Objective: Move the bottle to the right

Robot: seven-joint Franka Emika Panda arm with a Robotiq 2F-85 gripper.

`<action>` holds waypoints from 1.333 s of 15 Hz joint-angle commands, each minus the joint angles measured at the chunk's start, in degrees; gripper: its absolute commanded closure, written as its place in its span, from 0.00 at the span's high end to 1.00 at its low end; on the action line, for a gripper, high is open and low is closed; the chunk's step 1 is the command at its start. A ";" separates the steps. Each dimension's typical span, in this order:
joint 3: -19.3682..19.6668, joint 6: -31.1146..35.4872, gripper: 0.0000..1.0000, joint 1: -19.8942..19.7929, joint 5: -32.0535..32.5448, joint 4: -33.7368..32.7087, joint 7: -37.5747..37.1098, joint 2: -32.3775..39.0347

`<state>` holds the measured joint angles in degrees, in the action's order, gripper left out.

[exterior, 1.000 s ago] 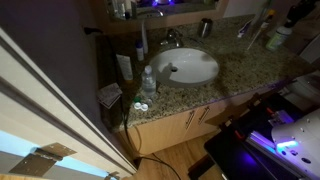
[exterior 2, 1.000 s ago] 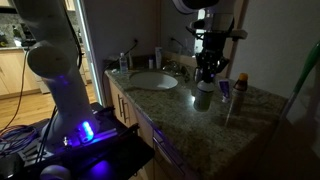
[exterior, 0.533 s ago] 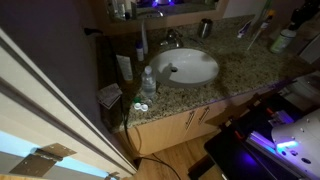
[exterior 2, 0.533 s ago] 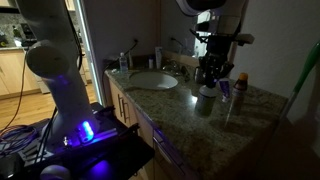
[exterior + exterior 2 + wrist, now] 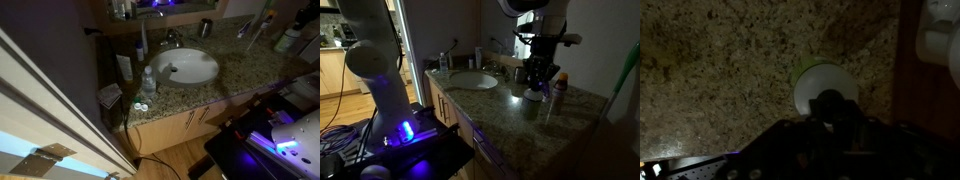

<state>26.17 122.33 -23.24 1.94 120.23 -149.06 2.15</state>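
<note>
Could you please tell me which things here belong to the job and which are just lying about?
For the job: bottle, gripper holding it.
Lying about: water bottle, sink, faucet, metal cup.

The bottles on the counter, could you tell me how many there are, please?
At least 3: the clear water bottle at the front edge of the counter beside the sink, the pale bottle in the gripper, and the orange-capped bottle beside it. Others may be hidden in the dark.

Granite counter (image 5: 243, 66) carries water bottle (image 5: 148, 82) beside sink (image 5: 190, 66).
</note>
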 commanded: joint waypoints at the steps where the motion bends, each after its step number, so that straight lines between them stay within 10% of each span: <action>1: -0.35 -2.71 0.07 -0.52 -3.86 -0.81 0.01 0.45; 2: -0.86 -0.85 0.07 -0.07 -6.92 0.41 0.37 -0.55; 3: -0.32 -1.43 0.30 -0.37 -3.59 -0.14 0.06 0.13; 4: -0.59 -1.38 0.07 -0.24 -4.98 -0.13 0.07 0.13; 11: 0.68 7.21 0.07 -2.06 0.62 3.54 0.11 -7.13; 12: 0.27 4.64 0.30 -1.73 -0.61 0.98 0.12 -4.93; 14: 0.35 4.88 0.30 -2.24 -0.04 1.62 0.14 -5.84; 15: 0.46 6.39 0.07 -2.28 -0.34 2.16 0.11 -3.68; 20: 1.17 12.54 0.07 -2.28 -2.16 4.42 -0.02 3.31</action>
<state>27.42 130.85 -24.76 1.49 123.82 -149.12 1.76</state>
